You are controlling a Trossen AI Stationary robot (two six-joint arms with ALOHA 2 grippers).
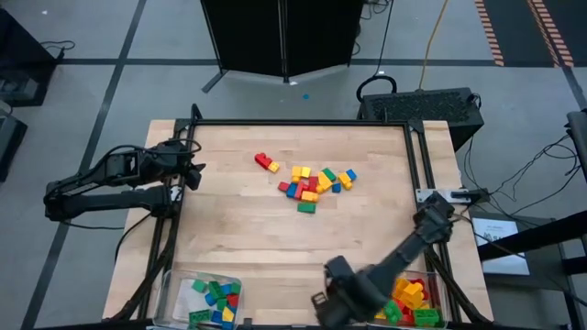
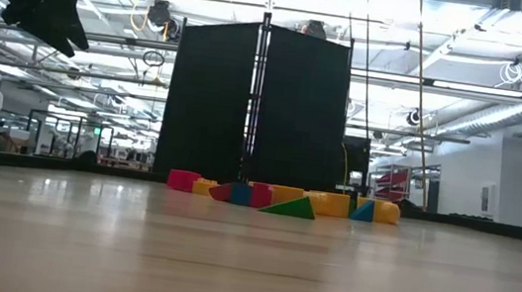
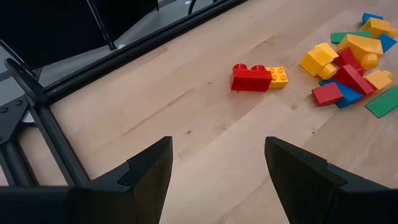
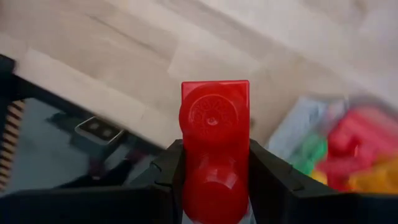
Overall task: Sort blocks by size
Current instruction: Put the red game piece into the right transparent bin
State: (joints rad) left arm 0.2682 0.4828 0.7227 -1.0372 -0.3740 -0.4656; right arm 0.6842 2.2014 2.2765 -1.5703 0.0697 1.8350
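Observation:
A pile of red, yellow, green and blue bricks (image 1: 312, 183) lies on the wooden table's middle; it also shows in the low view (image 2: 284, 199) and the left wrist view (image 3: 348, 68). A red brick with a yellow one (image 3: 258, 78) lies apart at the pile's left. My left gripper (image 1: 194, 172) is open and empty at the table's left edge, above the table. My right gripper (image 1: 332, 307) is at the near edge, shut on a long red brick (image 4: 214, 143), beside the right bin (image 1: 417, 302). My right gripper pinches the red brick's two long sides (image 4: 186, 168) between its two fingers (image 4: 171, 171). The brick's studded top (image 4: 213, 118) faces the wrist camera and its free end sticks out past the fingertips. The brick is lifted clear of the table.
Two clear bins with sorted bricks stand at the near edge: one at the left (image 1: 213, 301) with green, blue and yellow bricks, one at the right with yellow, red and green bricks. A black frame rail (image 1: 303, 123) runs round the table. Bare wood lies between pile and bins.

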